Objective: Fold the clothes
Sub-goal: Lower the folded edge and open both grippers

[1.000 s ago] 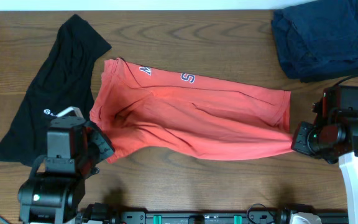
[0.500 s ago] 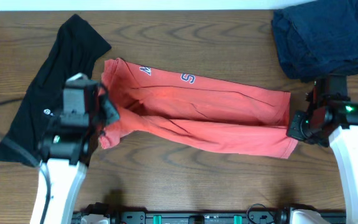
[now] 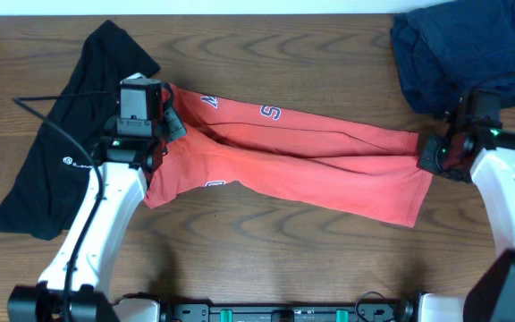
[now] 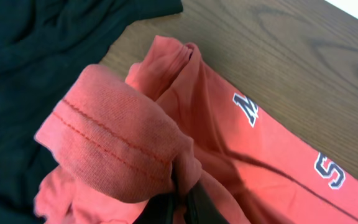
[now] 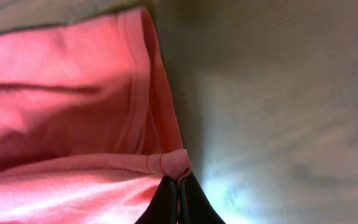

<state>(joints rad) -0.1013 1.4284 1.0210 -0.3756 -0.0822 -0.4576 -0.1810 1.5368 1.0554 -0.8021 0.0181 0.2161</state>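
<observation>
A dark, grained wooden table (image 3: 284,259) fills the overhead view. The coral-red T-shirt (image 3: 329,170) lies stretched across its middle, with the black T-shirt (image 3: 52,179) at the left and a navy folded pile (image 3: 463,54) at the far right corner. The left gripper (image 4: 180,210) is clamped on a bunched, stitched edge of the red shirt — the stitching shows only from its wrist. The right gripper (image 5: 178,198) is pinched tight on the shirt's opposite corner — clear only from its own wrist

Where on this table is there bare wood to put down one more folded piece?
Two patches of the table are bare: the far strip between the black T-shirt and the navy pile, above the red T-shirt; and the near strip below it, along the front edge. Both ends are crowded.
</observation>
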